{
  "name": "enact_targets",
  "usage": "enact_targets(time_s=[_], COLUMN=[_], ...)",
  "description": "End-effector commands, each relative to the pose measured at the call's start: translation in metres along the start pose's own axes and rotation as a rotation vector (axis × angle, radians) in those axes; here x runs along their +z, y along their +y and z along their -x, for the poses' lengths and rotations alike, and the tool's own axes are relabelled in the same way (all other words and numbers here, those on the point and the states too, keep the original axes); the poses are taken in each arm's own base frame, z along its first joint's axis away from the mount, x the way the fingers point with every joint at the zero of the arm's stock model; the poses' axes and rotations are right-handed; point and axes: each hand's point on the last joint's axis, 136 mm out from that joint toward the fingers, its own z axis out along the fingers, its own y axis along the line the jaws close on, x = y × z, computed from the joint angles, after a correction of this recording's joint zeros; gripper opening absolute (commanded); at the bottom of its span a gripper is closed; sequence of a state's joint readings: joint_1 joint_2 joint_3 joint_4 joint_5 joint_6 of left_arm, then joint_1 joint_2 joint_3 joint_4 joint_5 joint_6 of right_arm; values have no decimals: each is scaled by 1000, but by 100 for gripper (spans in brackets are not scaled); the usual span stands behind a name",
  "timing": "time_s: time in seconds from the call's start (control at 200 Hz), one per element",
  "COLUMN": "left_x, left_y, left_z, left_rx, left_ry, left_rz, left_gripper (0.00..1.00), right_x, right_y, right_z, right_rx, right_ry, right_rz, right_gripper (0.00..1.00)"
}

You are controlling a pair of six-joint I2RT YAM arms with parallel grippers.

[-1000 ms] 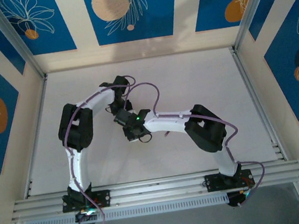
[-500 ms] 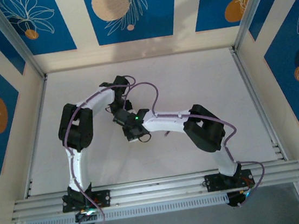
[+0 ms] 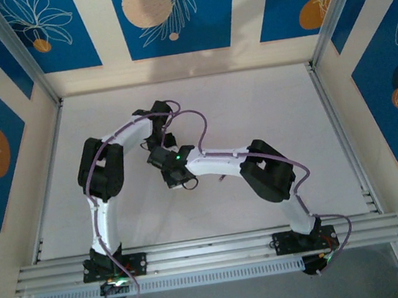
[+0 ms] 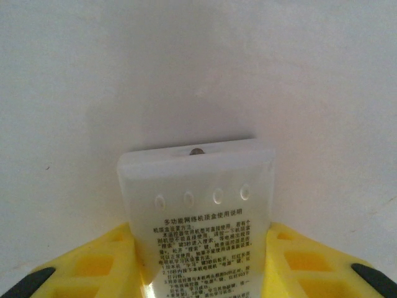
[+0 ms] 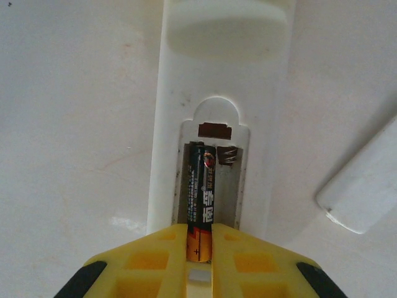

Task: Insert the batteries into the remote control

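Observation:
The remote control (image 5: 217, 74) lies back side up on the white table, its battery compartment (image 5: 226, 186) open. My right gripper (image 5: 200, 239) is shut on one of the batteries (image 5: 201, 186), a dark cell with an orange end. The cell lies lengthwise in the left slot, its far end at the contact; the slot beside it with the spring is empty. My left gripper (image 4: 201, 264) is shut on the remote control (image 4: 198, 186) across its width, printed label up. In the top view the left gripper (image 3: 159, 141) and right gripper (image 3: 174, 174) meet mid-table.
A loose white cover piece (image 5: 366, 183) lies on the table just right of the remote. A small dark thing (image 3: 221, 178) sits right of the right wrist, too small to identify. Metal rails (image 3: 212, 253) edge the table's near side.
The right arm has shifted slightly left, toward the left gripper. The left arm has not moved.

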State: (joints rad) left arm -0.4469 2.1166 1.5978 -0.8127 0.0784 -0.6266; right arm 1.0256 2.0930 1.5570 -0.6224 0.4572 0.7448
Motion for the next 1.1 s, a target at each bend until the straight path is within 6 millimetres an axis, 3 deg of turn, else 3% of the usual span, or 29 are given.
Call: enact_targets(time_s=[0.0,1.095], left_x=[22,23], left_y=[-14,-13], left_z=[-16,-15], left_rx=[10,11], left_ry=[93,92], left_rz=[-59,-54], left_gripper=[31,30], right_x=[3,-5], right_y=[-26,-56], right_z=[-7,-9], right_rx=[-12,3], right_ry=[20,18], right_rz=[-132,-237], right_gripper=[16,19])
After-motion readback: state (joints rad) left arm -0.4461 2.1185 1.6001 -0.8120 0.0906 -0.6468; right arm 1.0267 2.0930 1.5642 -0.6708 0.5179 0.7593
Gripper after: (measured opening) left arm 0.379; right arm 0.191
